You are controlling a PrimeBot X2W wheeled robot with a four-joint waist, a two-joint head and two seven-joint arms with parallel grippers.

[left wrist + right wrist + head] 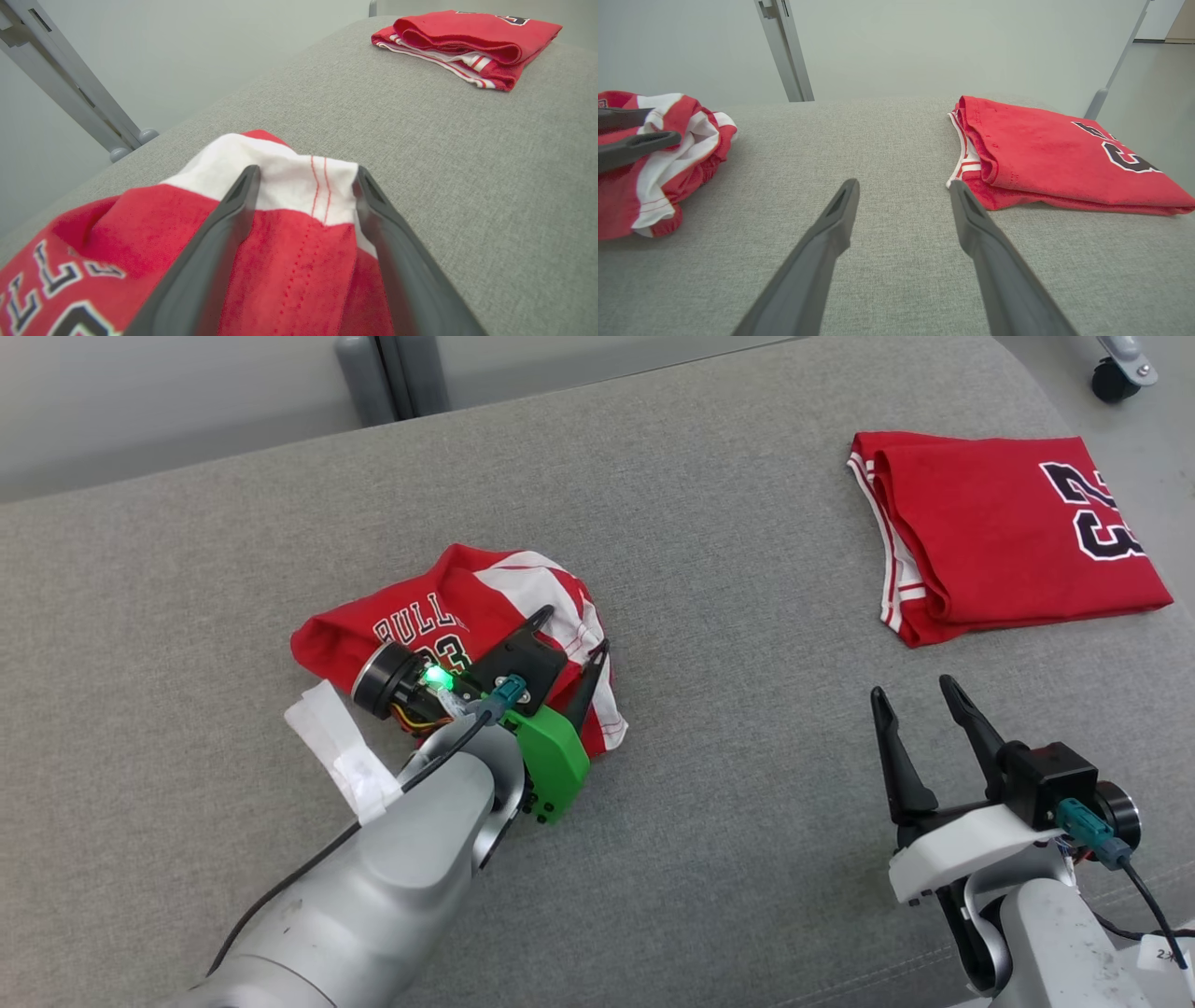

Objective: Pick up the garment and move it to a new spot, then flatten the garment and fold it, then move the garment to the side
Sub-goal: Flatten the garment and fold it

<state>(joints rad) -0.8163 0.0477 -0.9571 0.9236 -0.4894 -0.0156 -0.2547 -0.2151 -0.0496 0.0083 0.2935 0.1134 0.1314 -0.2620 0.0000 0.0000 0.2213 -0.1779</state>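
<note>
Head view: left arm (411, 859) leans over crumpled garment (411, 625), left fingers (590, 677) spread astride it; right fingers (894, 756) parted.

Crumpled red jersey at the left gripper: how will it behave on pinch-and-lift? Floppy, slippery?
Likely floppy: the crumpled jersey lies in soft bunched folds, so it should drape and unfurl below the left gripper. Probably light, since the fabric looks thin. The grey surface looks textured, so pushing would probably bunch it, not slide it.

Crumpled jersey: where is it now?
The crumpled jersey lies left of centre in the head view, under the left gripper; the folded jersey sits far right.
</note>
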